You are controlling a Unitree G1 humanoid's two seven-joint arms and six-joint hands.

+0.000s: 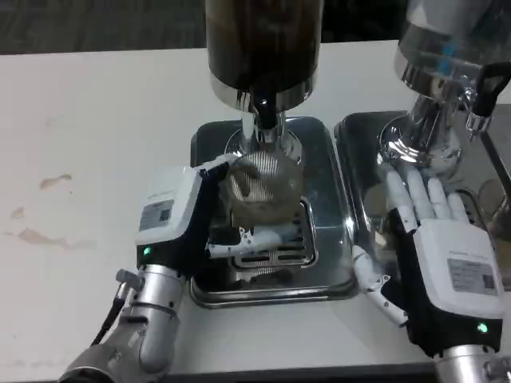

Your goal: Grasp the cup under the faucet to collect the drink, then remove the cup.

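A ribbed clear cup [262, 189] with brownish drink stands on the slotted grate of the steel drip tray [327, 263], right below the black faucet [265, 106] of the dark drink dispenser [263, 48]. My left hand [200, 219] wraps the cup from its left side, thumb across the front low down, fingers behind it. My right hand [435, 239] hovers with fingers stretched forward over the second steel tray [359, 159], at the foot of the right dispenser.
A second dispenser with a chrome base [423, 136] and a clear tank [447, 40] stands on the right tray, its own black tap [483, 100] at the far right. Brown stains [40, 215] mark the white table on the left.
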